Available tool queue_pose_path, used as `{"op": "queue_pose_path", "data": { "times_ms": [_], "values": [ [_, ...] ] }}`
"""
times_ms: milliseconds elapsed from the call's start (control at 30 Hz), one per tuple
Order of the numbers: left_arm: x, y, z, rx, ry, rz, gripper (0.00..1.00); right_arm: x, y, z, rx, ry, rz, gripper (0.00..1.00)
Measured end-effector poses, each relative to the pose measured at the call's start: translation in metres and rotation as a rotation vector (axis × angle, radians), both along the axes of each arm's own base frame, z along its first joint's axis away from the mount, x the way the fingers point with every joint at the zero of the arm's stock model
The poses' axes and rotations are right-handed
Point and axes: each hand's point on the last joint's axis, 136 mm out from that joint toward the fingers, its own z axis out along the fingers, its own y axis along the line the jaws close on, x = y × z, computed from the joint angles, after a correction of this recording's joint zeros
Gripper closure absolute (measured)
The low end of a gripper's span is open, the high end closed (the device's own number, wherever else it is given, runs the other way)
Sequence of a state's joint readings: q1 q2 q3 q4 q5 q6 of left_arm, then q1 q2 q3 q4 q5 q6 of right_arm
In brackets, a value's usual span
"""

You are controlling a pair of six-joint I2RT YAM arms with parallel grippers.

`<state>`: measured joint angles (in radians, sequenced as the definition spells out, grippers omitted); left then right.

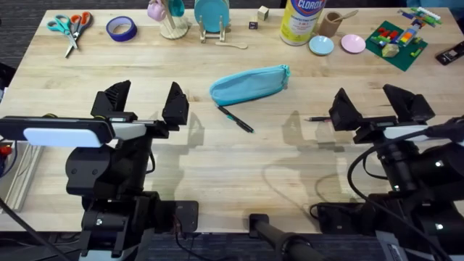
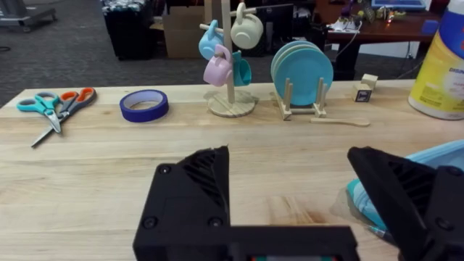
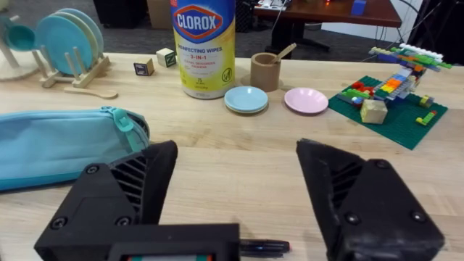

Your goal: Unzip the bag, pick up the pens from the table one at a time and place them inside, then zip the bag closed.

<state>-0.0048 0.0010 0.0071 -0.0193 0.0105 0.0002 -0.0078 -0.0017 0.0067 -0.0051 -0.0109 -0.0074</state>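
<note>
Progress nil: turquoise fabric zip pouch lies zipped mid-table; black pen with teal accent just beside it, second dark pen by right gripper. Left gripper and right both wide open, empty

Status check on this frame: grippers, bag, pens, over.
Left gripper open, empty; right gripper open, empty. Bag zipped, on the table. One pen beside the bag, other pen by right gripper. Nothing blocking.

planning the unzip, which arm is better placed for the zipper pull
Probably right: the zipper pull sits at the turquoise fabric pouch's end nearer the open right tool; the open left tool faces the other end.
</note>
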Motion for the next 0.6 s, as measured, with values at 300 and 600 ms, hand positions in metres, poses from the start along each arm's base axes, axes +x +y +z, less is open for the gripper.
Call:
{"op": "queue_pose_path", "data": {
  "times_ms": [300,600],
  "values": [
    [0.0,0.0002,0.0001,0.003,0.0,0.001,0.006,-0.0001,0.0,-0.0007,0.0,0.003,0.0,0.003],
    [0.0,0.0053,0.0022,0.016,-0.009,0.031,0.006,-0.0002,-0.0007,-0.0017,0.0,0.008,-0.003,0.003]
  ]
}}
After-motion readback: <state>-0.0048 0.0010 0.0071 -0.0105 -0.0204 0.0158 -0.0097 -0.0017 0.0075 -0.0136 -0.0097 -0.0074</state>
